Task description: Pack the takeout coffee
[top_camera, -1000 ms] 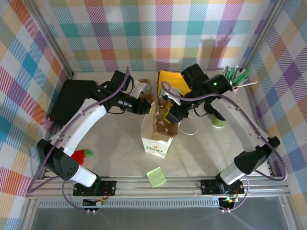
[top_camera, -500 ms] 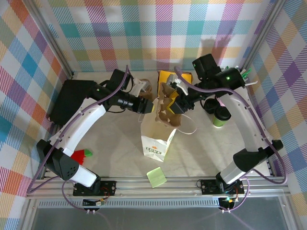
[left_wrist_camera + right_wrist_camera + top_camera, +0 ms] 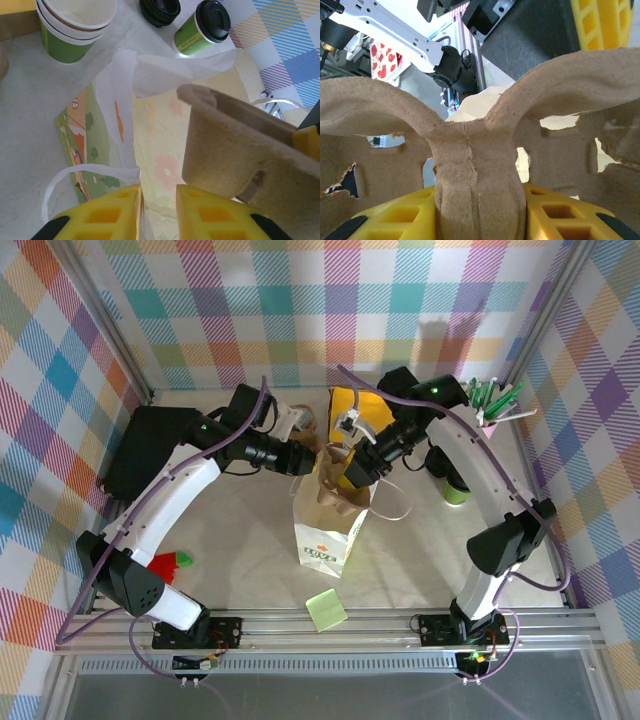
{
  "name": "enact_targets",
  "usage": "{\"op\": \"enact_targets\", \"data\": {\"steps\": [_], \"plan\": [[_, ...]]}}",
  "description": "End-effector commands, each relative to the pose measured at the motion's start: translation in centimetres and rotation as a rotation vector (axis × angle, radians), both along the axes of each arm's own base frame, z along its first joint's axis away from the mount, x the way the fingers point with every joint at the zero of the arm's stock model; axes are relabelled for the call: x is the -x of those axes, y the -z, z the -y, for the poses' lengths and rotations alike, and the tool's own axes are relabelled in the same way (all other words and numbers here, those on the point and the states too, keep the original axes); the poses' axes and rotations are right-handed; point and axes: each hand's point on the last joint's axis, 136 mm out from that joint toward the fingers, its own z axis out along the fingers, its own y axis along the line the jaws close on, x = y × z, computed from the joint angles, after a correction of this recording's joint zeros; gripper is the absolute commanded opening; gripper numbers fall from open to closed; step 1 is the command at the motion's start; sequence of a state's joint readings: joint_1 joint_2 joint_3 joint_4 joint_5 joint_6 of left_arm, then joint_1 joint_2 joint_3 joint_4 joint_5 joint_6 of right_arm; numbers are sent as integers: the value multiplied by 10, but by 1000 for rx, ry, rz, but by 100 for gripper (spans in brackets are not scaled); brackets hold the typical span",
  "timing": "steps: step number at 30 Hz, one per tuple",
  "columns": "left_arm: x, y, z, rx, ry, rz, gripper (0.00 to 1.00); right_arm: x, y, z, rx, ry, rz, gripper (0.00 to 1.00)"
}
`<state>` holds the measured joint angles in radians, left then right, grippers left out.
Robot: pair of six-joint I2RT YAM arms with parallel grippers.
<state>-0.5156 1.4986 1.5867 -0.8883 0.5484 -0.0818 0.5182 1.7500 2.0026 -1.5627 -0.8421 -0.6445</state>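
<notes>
The takeout coffee (image 3: pixel 456 490), a green cup with a black lid, stands upright at the right of the table, apart from both grippers; the left wrist view shows it (image 3: pixel 202 27) beyond the bag. A brown pulp carrier (image 3: pixel 335 492) hangs edge-on in the mouth of the white paper bag (image 3: pixel 322 540). My right gripper (image 3: pixel 352 472) is shut on the carrier's middle rib (image 3: pixel 470 150), a yellow finger (image 3: pixel 560 215) on either side. My left gripper (image 3: pixel 157 212) is at the bag's left rim, its fingers apart, with the thin bag wall (image 3: pixel 150 145) lying against the left finger.
A stack of open green cups (image 3: pixel 75 25) and a loose black lid (image 3: pixel 160 9) stand behind the bag. A pink cup of pens (image 3: pixel 490 402) is at the back right. A black box (image 3: pixel 140 450) sits far left, and a green note pad (image 3: pixel 327 610) near the front edge.
The right arm turned the carrier in the bag's mouth. The left fingers parted and then closed part of the way at the bag rim.
</notes>
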Motion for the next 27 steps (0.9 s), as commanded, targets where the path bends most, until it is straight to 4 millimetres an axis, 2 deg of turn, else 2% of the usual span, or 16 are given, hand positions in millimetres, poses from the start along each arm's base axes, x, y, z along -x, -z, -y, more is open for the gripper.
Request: {"op": "enact_targets", "data": {"steps": [1, 8, 14, 17, 20, 27], "plan": [[-3, -4, -2, 8, -2, 6, 22, 11, 1, -2, -20, -37, -62, 40], [-4, 0, -1, 3, 2, 0, 20, 15, 17, -9, 11, -67, -123, 40], [-3, 0, 1, 8, 13, -3, 18, -2, 47, -6, 132, -38, -88, 40], [-2, 1, 0, 8, 17, -5, 17, -20, 57, -2, 195, 4, 5, 39], [0, 1, 0, 8, 26, -5, 16, -35, 54, 0, 207, 39, 142, 39], [2, 1, 1, 18, 37, -4, 15, -46, 47, 3, 221, 29, 433, 39]]}}
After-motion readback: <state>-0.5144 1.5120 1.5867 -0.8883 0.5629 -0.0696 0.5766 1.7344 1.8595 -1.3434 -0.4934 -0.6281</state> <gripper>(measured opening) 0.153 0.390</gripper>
